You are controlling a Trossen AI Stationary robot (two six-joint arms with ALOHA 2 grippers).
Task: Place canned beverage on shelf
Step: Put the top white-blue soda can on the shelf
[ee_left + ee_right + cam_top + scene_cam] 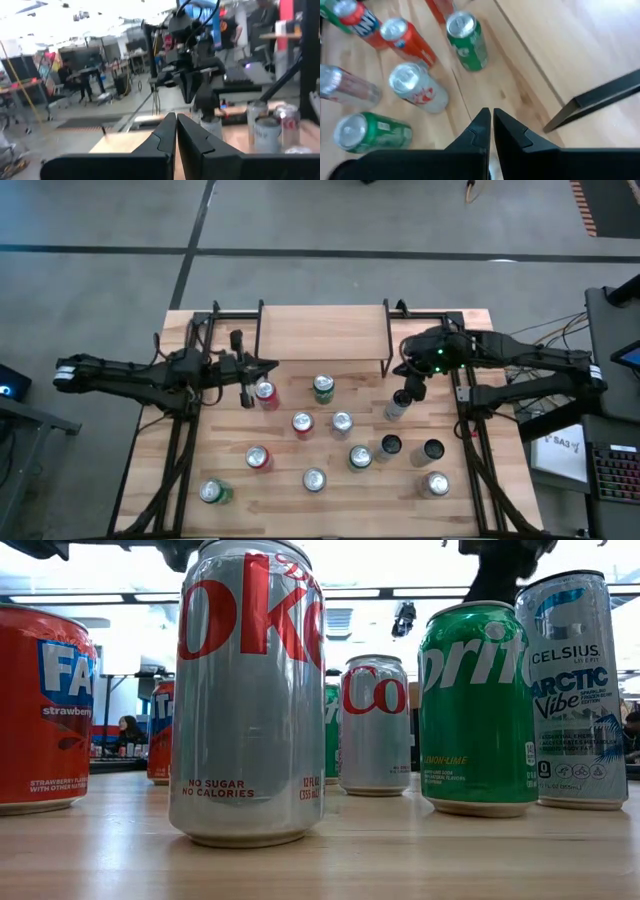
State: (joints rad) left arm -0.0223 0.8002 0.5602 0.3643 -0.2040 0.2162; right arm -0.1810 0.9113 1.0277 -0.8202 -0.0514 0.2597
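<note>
From above we see the shelf (322, 332) standing at the table's (230, 520) far edge, its board bare, with about a dozen cans upright on the tabletop in front of it, none on the shelf. The left gripper (247, 393) hangs over the table's left side just beside a red can (266, 394), its fingers pressed together and holding nothing. The right gripper (404, 398) hangs near the shelf's right front corner, just above a slim can (396, 409), also closed and empty. At table height we face a silver Coke can (249, 690), a green Sprite can (478, 705), a Celsius can (577, 690) and a red Fanta can (42, 708), all upright. From the left wrist we see that gripper's two fingers (162, 135) meeting, with the right arm farther off. From the right wrist we see its fingers (481, 127) touching above the tabletop, the shelf's board and black leg (592, 103) beside them, and a green can (466, 41) near the shelf's front edge.
</note>
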